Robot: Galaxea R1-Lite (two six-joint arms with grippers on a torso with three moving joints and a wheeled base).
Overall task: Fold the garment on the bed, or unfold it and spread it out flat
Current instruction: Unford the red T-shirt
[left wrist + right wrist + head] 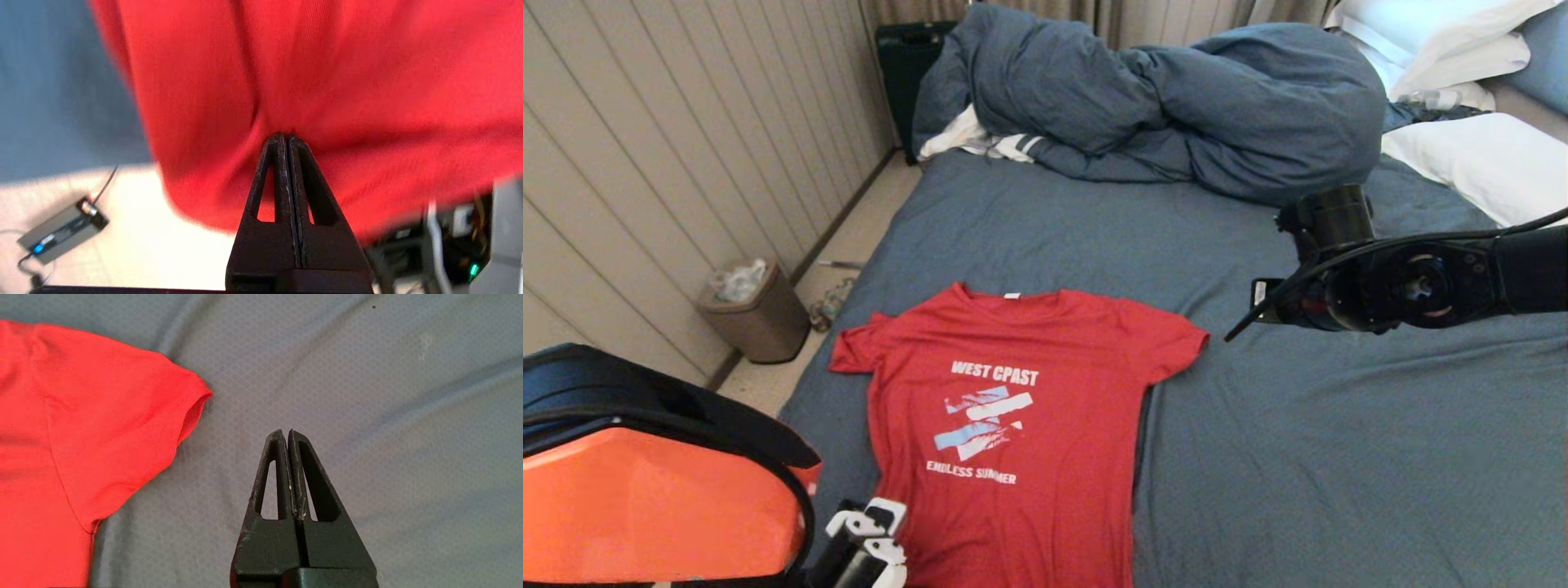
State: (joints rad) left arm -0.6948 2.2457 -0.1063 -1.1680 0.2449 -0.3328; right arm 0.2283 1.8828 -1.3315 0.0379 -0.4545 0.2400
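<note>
The garment [1013, 425], a red T-shirt with white print, lies spread flat and print-up on the bed [1339, 449], its collar toward the far end. My left gripper [285, 134] is at the shirt's near left hem, shut on the garment [327, 81], whose folds run into the tips; in the head view only its white wrist [870, 531] shows. My right gripper [285, 432] hangs shut and empty over bare sheet, just to the right of the garment's [81, 416] right sleeve. In the head view the fingers show as a thin black point to the left of the right arm's black wrist [1339, 269].
A bunched blue-grey duvet [1176, 106] lies at the bed's far end, with a white striped cloth [988, 143] beside it and white pillows [1486, 155] at far right. A bin [756, 314] stands on the floor to the left. An orange-and-black robot cover [645, 506] fills the near left.
</note>
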